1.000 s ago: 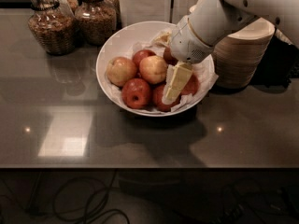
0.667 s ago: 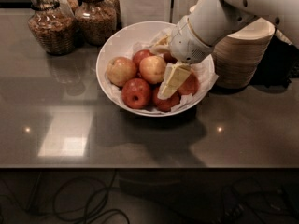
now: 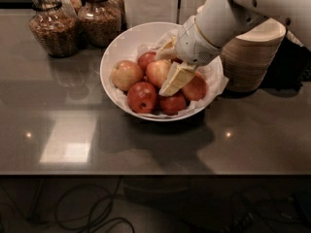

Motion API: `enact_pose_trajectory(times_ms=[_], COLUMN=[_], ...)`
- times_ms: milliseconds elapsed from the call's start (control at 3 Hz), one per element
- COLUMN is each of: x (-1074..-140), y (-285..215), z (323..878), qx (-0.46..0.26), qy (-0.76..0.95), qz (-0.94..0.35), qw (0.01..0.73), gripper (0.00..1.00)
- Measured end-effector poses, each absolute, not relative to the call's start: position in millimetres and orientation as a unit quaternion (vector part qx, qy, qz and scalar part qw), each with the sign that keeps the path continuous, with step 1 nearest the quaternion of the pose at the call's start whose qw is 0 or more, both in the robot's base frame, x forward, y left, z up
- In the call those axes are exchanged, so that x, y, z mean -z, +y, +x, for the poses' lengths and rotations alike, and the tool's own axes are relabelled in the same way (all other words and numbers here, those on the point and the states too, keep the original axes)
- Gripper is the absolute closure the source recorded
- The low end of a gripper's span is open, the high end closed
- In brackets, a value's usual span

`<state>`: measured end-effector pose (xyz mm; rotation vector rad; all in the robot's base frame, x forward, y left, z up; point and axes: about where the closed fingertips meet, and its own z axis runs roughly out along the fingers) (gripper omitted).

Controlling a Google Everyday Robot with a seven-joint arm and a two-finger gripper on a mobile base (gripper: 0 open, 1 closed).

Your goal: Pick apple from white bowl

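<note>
Apples, the round red-and-yellow ones [image 3: 142, 97], are all sitting in the large glossy white bowl [image 3: 120, 45] in the upper middle of the frame, on its crumpled white paper lining [image 3: 214, 79]. So nothing's been picked yet, as far as I can see.

The robot's white two-finger gripper [image 3: 171, 63] comes in from the upper right and is down inside the bowl, right of centre. Its cream-coloured fingers [image 3: 176, 79] are spread apart, one toward the back of the pile and one toward the front. Looks like they're straddling an apple that's mostly hidden under the wrist, but I can't tell if the pads are touching it. I'd call it the reach done; the squeeze and the lift out are left.

Counts:
- apples: six I can make out, maybe another under the gripper
- white bowl: one
- brown-filled glass jars [image 3: 53, 30]: two clear ones in the upper left, maybe more behind
- stack of beige disposable bowls [image 3: 249, 62]: one, right of the white bowl
- glossy dark grey countertop [image 3: 146, 147]: one, everything's on it
</note>
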<state>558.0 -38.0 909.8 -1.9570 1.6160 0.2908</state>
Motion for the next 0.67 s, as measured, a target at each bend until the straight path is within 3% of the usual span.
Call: enact_pose_trajectory(times_ms=[667], x=[-909.7], y=[-37.9], z=[558.0], qx=[-0.109], qy=[0.606], qz=[-0.733], qw=[0.289], gripper=[0.71])
